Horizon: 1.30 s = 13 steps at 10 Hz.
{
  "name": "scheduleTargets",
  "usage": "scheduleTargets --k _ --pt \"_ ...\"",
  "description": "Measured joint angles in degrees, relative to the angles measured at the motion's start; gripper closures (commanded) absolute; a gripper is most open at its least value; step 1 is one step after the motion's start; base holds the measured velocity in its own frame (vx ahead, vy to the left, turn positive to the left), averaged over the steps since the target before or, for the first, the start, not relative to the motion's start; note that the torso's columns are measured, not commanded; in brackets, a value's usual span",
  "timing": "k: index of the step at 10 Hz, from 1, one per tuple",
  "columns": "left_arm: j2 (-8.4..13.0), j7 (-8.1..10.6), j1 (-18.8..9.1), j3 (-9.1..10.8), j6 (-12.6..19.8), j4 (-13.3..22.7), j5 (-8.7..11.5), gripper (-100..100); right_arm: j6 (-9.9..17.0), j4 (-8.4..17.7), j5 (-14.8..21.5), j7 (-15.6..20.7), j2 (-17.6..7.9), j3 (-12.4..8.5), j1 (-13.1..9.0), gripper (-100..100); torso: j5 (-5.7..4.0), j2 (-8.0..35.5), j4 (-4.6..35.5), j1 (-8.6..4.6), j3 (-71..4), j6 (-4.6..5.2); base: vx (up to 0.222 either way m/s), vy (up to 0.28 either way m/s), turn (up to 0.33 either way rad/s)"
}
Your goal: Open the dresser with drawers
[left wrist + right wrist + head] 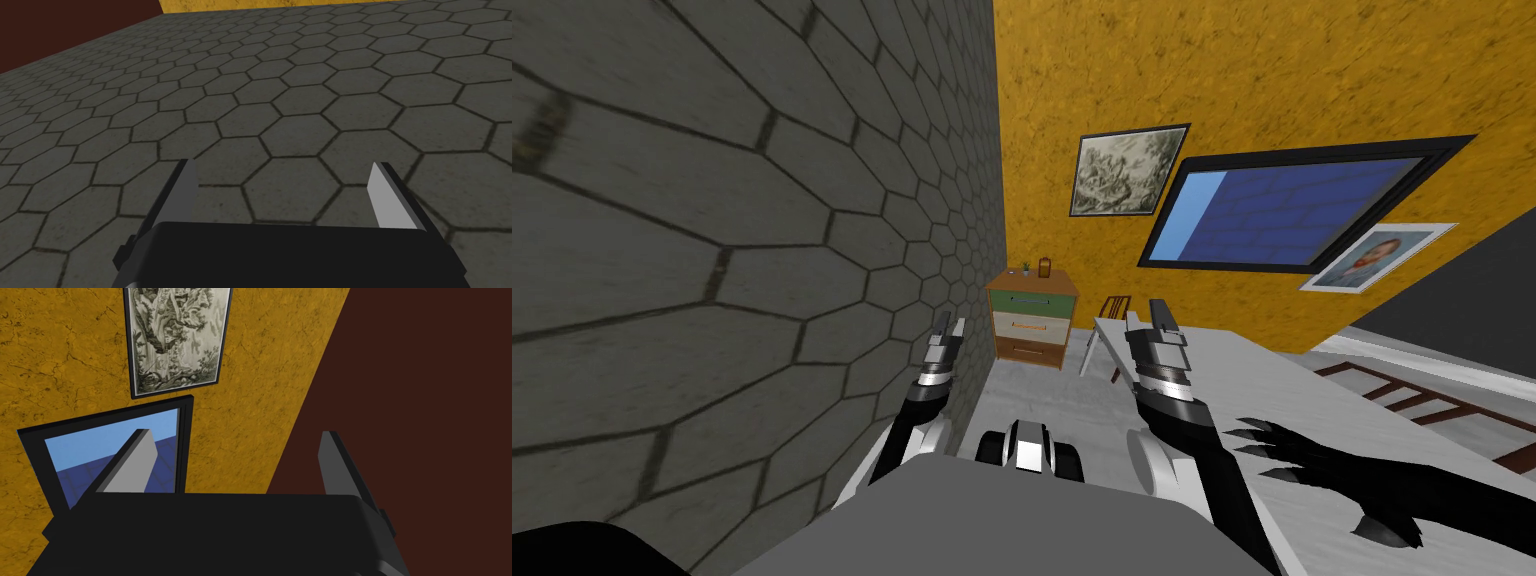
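The dresser [1032, 318] stands far ahead in the corner where the grey hexagon-tiled wall meets the orange wall. It is a small wooden-framed chest with three drawers, green on top, pale in the middle, brown at the bottom, all shut. Three small objects sit on its top. My left gripper [949, 325] is raised beside the tiled wall, well short of the dresser; in the left wrist view its fingers [385, 195] stand wide apart with nothing between them. My right gripper [1147, 315] is held up over the white table, open and empty.
The grey hexagon-tiled wall [732, 260] runs close along my left side. A white table [1312, 400] lies at my right with a black plant-like shape [1362, 480] on it. A wooden chair [1114, 310] stands beyond the table, right of the dresser.
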Motion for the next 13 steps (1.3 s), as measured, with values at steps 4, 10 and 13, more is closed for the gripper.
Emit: scheduleTargets --k 4,10,13 --pt "4.0 -0.12 -1.2 -0.3 -3.0 5.3 -0.2 -100 0.0 0.0 0.0 0.0 0.0 0.0 0.0 0 0.0 0.0 0.0 0.01 0.0 0.0 0.099 0.005 0.002" --pt "6.8 -0.19 -4.5 -0.51 -9.0 16.3 -0.5 -100 0.0 0.0 0.0 0.0 0.0 0.0 0.0 0 0.0 0.0 0.0 -0.01 0.0 0.0 0.122 -0.001 0.002" --pt "7.0 -0.42 -5.8 -0.78 -11.1 20.7 -0.8 -100 0.0 0.0 0.0 0.0 0.0 0.0 0.0 0 -0.01 0.1 0.0 -0.01 0.0 0.0 0.1 -0.005 0.002"
